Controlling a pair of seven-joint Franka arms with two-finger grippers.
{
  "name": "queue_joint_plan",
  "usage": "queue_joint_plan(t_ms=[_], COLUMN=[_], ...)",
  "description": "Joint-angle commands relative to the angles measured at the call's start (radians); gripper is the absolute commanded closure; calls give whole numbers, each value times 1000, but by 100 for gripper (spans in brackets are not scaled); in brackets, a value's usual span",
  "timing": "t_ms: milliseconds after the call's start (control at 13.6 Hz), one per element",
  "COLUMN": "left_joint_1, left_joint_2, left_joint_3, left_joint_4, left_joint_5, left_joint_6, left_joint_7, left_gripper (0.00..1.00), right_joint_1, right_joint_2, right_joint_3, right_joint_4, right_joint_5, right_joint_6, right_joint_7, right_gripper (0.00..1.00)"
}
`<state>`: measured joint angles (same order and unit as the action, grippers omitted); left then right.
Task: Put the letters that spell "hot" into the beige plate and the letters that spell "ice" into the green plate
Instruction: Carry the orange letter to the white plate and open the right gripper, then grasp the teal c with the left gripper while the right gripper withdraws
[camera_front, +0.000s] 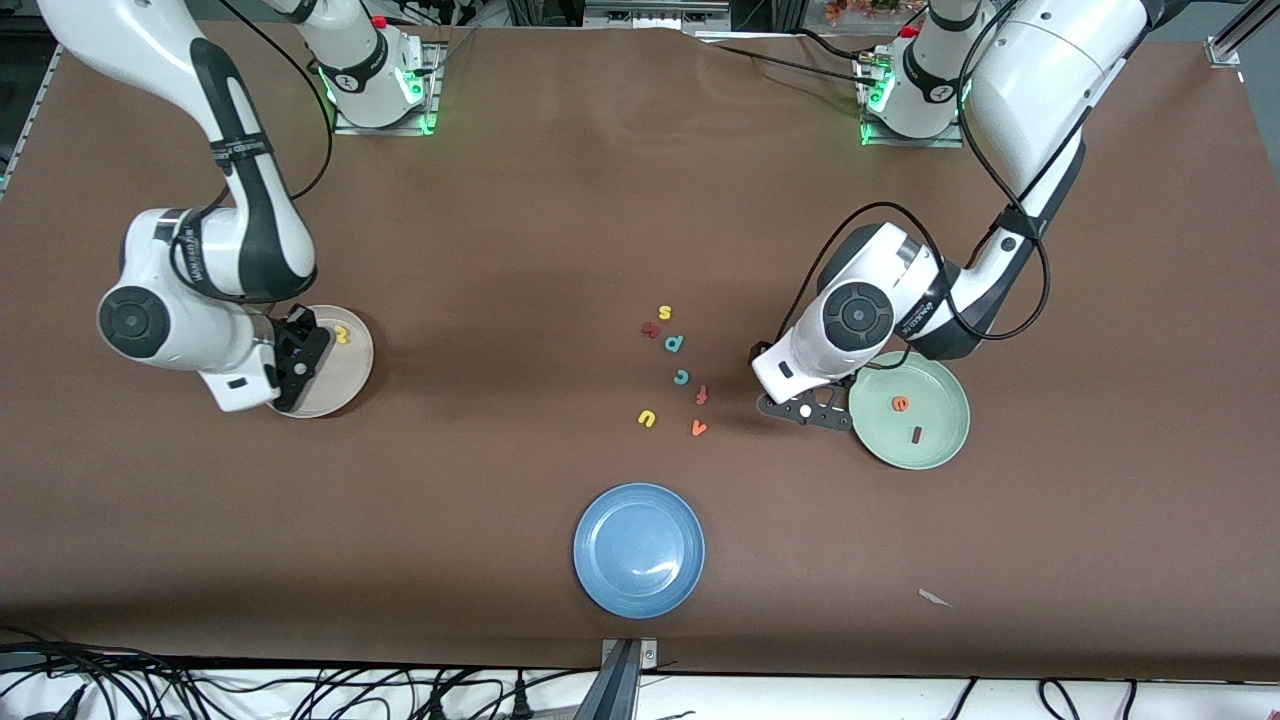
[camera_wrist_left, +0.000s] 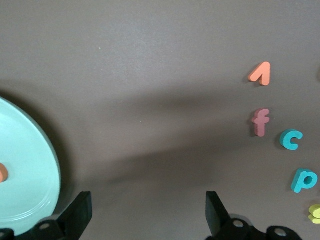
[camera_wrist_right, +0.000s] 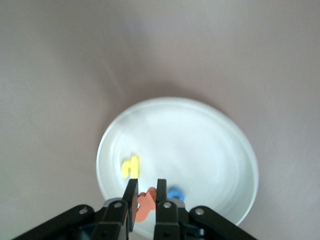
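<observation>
My right gripper (camera_wrist_right: 146, 187) is shut on the orange t (camera_wrist_right: 145, 206) low over the beige plate (camera_wrist_right: 200, 145), whose rim shows in the front view (camera_front: 352, 378). The yellow h (camera_wrist_right: 131, 167) and blue o (camera_wrist_right: 175, 194) lie in that plate beside the fingers. My left gripper (camera_wrist_left: 148, 215) is open with nothing between its fingers, over bare table beside the green plate (camera_front: 935, 445). That plate holds the orange e (camera_front: 901, 404) and the maroon i (camera_front: 916, 434). The teal c (camera_front: 681, 377) lies in the loose letter cluster at the table's middle and also shows as the teal c (camera_wrist_left: 291, 139) in the left wrist view.
Around the c lie a teal p (camera_front: 675, 343), yellow s (camera_front: 664, 314), red-orange f (camera_front: 702, 395), orange v (camera_front: 699, 428) and yellow u (camera_front: 647, 418). A blue plate (camera_front: 638, 549) sits nearer the front camera. A small scrap (camera_front: 935, 598) lies near the front edge.
</observation>
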<state>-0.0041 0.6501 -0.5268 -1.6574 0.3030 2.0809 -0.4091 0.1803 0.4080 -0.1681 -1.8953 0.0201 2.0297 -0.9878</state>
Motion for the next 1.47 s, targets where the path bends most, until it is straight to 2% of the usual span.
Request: queue_joint_plan(t_ms=[0,147,295,442,589,736,957,1031,1105,1252,1326,1399], left_joint_1=[-31,-100,-128,-175,-185,-186,-188,-188,-191,-227,-249,-270], left_joint_2=[-3,-4,16,55,81,91,117,124,146,196,221,249], left_joint_3=[-10,-10,-12,-12,-10,-10,-10,-9,-9,1,17,30], left_joint_4=[16,37,86,148,168,176,196,205,234,306,356,385], left_joint_5=[-21,-22,-25,-73,-99,-116,-208,-223,-228,-226,-226,-223], left_joint_6=[-13,-13,-13,-13,-12,-7,-7,-5,-5,-5,-7,-7], left_joint_7=[3,-99,-242,-353,-518,-635,-744,-817,-882,-1006,-1084,-1129], left_gripper=[0,0,0,0,0,0,0,0,0,0,0,0], right_joint_1=[4,4,4,4,1,-1,-8,-12,-12,-8,-4,-4], right_joint_2=[-21,-23,-21,-11,18,31,44,52,57,45,37,34], right_joint_3=[-31,-33,-34,-37,-50,-50,-51,-51,-50,-48,-48,-48], right_joint_4=[-44,-74,-123,-157,-157,-154,-150,-149,-149,-143,-124,-79], right_joint_5=[20,18,20,20,20,18,17,18,17,17,17,17], right_joint_6=[-89,-109,-73,12,72,99,128,136,136,116,91,39], right_joint_7=[273,449,549,563,563,563,563,564,575,630,668,696], right_gripper=[100,100,100,100,100,100,98,88,72,50,41,41])
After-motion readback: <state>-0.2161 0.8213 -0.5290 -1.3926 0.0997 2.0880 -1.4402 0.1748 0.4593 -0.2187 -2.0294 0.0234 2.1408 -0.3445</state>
